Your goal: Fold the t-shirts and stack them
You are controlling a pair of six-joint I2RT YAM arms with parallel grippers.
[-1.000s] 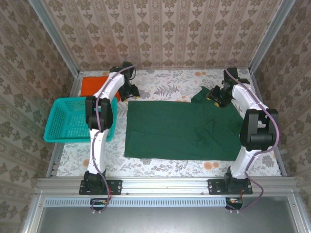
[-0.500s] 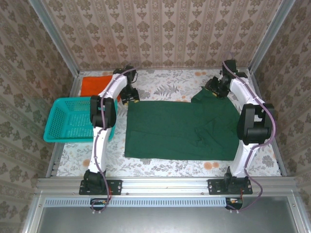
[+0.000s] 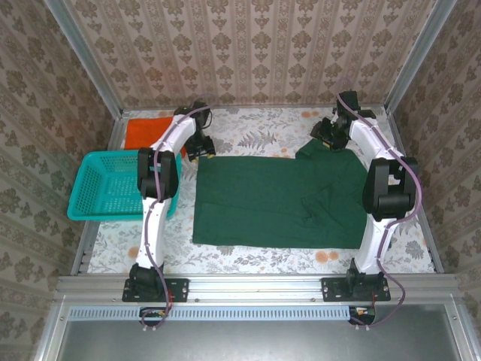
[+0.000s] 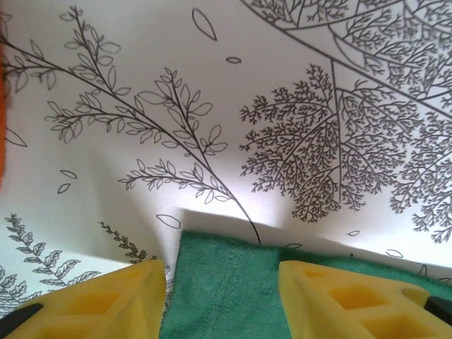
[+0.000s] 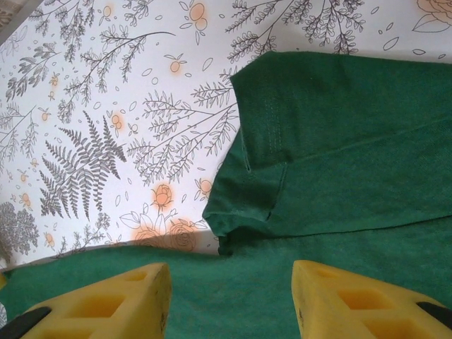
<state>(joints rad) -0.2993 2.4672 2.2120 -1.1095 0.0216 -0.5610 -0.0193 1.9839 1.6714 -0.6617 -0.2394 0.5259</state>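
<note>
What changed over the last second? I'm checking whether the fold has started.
The right end effector moved farther from its base, by the far right sleeve of the large dark green cloth t-shirt, jaws open and empty. The left end effector barely shifted at the shirt's far left corner. The green shirt, the bright orange cloth t-shirt and the teal plastic mesh basket stayed put.
</note>
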